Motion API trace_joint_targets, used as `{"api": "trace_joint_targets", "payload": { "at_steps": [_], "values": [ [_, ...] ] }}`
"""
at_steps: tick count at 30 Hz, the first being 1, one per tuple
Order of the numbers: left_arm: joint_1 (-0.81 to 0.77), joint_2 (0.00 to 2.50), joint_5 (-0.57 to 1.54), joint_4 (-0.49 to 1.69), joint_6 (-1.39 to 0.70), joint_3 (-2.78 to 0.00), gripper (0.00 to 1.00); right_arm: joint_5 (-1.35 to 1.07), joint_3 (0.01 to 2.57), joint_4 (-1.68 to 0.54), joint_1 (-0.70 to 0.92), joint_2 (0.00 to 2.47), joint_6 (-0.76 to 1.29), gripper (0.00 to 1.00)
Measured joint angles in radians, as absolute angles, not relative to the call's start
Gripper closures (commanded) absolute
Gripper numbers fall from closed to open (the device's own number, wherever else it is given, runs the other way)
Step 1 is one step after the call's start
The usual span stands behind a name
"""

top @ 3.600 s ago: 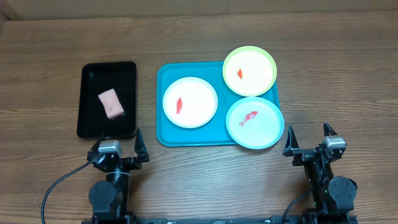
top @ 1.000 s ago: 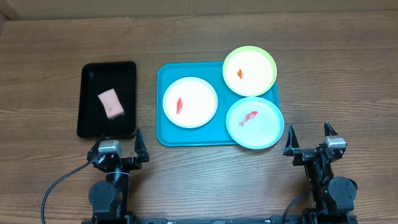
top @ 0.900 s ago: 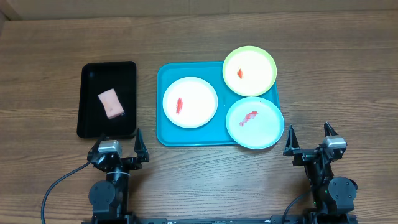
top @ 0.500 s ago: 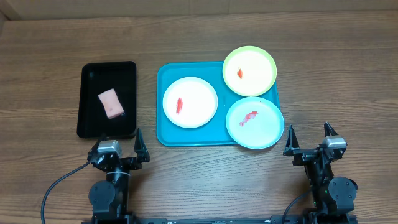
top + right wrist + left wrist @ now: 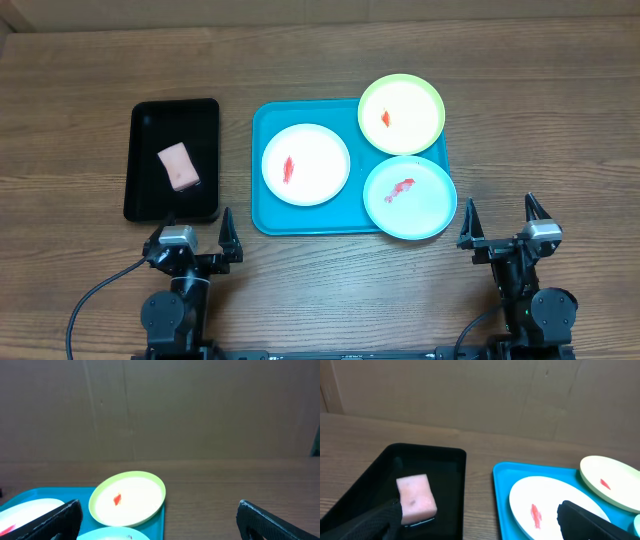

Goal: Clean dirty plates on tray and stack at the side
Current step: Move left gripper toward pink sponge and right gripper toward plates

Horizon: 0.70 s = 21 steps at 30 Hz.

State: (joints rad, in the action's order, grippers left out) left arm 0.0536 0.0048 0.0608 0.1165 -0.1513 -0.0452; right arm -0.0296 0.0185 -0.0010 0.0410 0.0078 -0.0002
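- A wooden table (image 5: 90, 90) seen from above, with two robot arms parked at its near edge.
- A turquoise tray (image 5: 268, 218) lies flat near the middle of the table, a little toward the right edge.
- A white plate (image 5: 306, 164) sits in the left half of the tray, with a red smear (image 5: 289, 169) left of its centre.
- A yellow-green plate (image 5: 401, 113) rests at the tray's far right corner, overhanging the rim, with a small red smear near its centre.
- A light blue plate (image 5: 410, 197) rests at the tray's near right corner, reaching just past the right rim, and also carries a red smear.
- The three plates lie side by side, none stacked.
- A black tray (image 5: 142, 205) lies toward the table's left edge, apart from the turquoise one, with a pink sponge (image 5: 178, 166) inside it.
- The left gripper (image 5: 195, 226) sits just off the black tray's near edge, fingers spread wide and holding nothing.
- The right gripper (image 5: 499, 206) sits near the light blue plate's near right side, apart from it, fingers also spread wide and empty.
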Motion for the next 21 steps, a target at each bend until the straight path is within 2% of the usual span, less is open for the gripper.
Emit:
{"api": "trace_joint_targets", "payload": {
  "at_steps": [21],
  "values": [
    [0.054, 0.061, 0.097, 0.189, -0.151, -0.210, 0.00, -0.062, 0.021, 0.045, 0.041, 0.008, 0.049, 0.00]
  ]
}}
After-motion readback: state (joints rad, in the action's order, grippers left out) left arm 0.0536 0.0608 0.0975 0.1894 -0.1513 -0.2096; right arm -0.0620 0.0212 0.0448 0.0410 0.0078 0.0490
